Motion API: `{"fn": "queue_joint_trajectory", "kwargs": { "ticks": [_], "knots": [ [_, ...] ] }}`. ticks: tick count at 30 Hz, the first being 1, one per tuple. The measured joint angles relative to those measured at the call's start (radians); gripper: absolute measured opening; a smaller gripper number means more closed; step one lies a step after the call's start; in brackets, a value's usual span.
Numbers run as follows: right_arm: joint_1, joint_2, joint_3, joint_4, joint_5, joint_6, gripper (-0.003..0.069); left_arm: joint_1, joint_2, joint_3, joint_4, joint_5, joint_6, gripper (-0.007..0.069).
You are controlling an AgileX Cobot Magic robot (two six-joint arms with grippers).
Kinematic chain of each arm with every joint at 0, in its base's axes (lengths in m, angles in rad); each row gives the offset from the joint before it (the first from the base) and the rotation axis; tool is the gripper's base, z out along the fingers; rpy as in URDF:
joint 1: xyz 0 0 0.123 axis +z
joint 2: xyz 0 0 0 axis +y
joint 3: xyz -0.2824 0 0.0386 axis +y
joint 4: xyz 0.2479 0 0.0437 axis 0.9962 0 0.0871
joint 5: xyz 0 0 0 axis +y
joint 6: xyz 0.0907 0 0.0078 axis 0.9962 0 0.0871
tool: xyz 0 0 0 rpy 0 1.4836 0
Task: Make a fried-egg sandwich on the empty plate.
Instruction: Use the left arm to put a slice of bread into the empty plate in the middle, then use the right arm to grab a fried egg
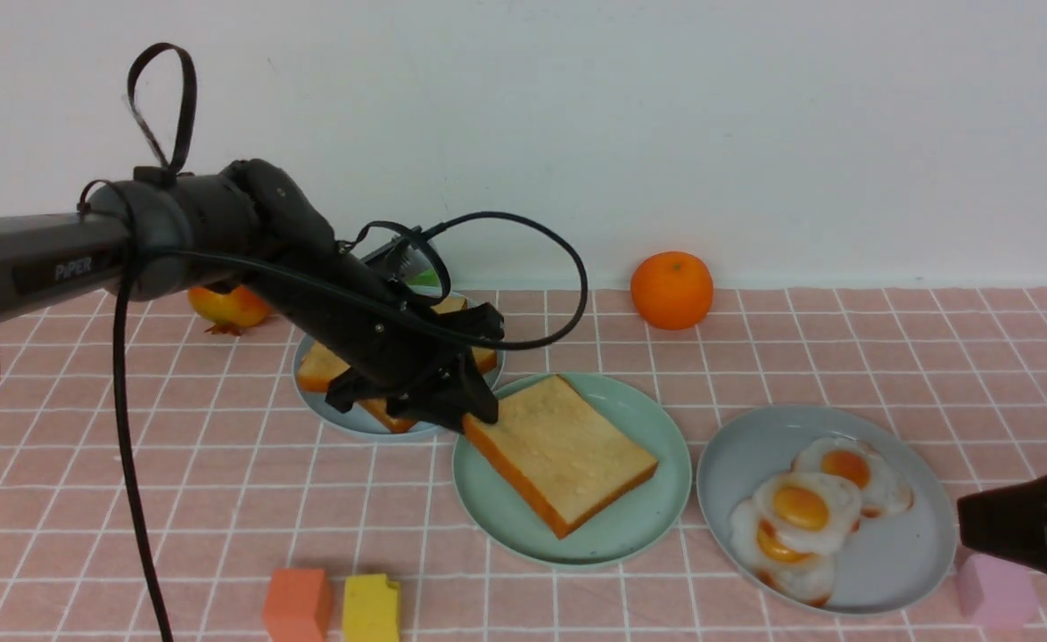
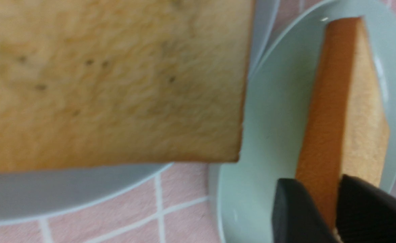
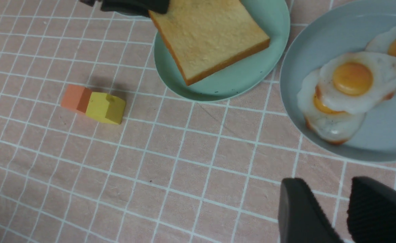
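One golden toast slice (image 1: 564, 450) lies on the mint-green empty plate (image 1: 657, 499), with nothing on top of it. My left gripper (image 1: 474, 406) is at the slice's left corner. In the left wrist view its jaws (image 2: 316, 182) stand apart, straddling the orange crust of the toast (image 2: 333, 101) without squeezing it. Fried eggs (image 1: 800, 508) lie stacked on the grey-blue plate (image 1: 907, 553) to the right. My right gripper (image 3: 326, 184) hovers open over the cloth near that plate, with nothing in it. More toast slices (image 1: 318, 367) sit on the pale blue plate (image 1: 327, 406), behind the left arm.
An orange (image 1: 671, 290) sits by the back wall and a reddish-yellow fruit (image 1: 229, 308) lies behind the left arm. Orange (image 1: 298, 604) and yellow (image 1: 370, 608) blocks stand at the front, with a pink block (image 1: 994, 590) under the right gripper. A black cable loops above the plates.
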State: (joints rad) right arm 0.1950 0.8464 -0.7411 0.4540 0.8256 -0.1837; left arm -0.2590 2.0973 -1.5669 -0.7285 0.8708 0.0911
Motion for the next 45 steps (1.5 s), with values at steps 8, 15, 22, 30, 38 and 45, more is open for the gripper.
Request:
{"fn": "queue_joint_trajectory", "kwargs": {
  "ticks": [8, 15, 22, 30, 38, 45],
  "knots": [
    [0.0, 0.136, -0.064, -0.151, 0.04, 0.093, 0.0351, 0.0, -0.022, -0.101, 0.076, 0.165, -0.01, 0.0639],
    [0.063, 0.264, -0.143, -0.172, 0.073, -0.048, 0.0433, 0.0, -0.155, -0.185, 0.233, 0.3, -0.107, 0.0631],
    [0.301, 0.345, -0.201, -0.414, 0.049, 0.036, 0.0528, -0.031, -0.43, -0.048, 0.312, 0.295, -0.13, 0.0512],
    [0.492, 0.612, -0.205, -0.946, -0.007, 0.392, 0.054, -0.07, -0.687, 0.217, 0.381, 0.225, -0.166, 0.0374],
    [0.519, 0.798, -0.214, -1.096, -0.097, 0.515, 0.0539, -0.07, -0.721, 0.257, 0.393, 0.185, -0.166, 0.0288],
    [0.513, 0.872, -0.216, -1.13, -0.146, 0.561, 0.0467, -0.07, -0.721, 0.262, 0.393, 0.181, -0.166, 0.0243]
  ]
}}
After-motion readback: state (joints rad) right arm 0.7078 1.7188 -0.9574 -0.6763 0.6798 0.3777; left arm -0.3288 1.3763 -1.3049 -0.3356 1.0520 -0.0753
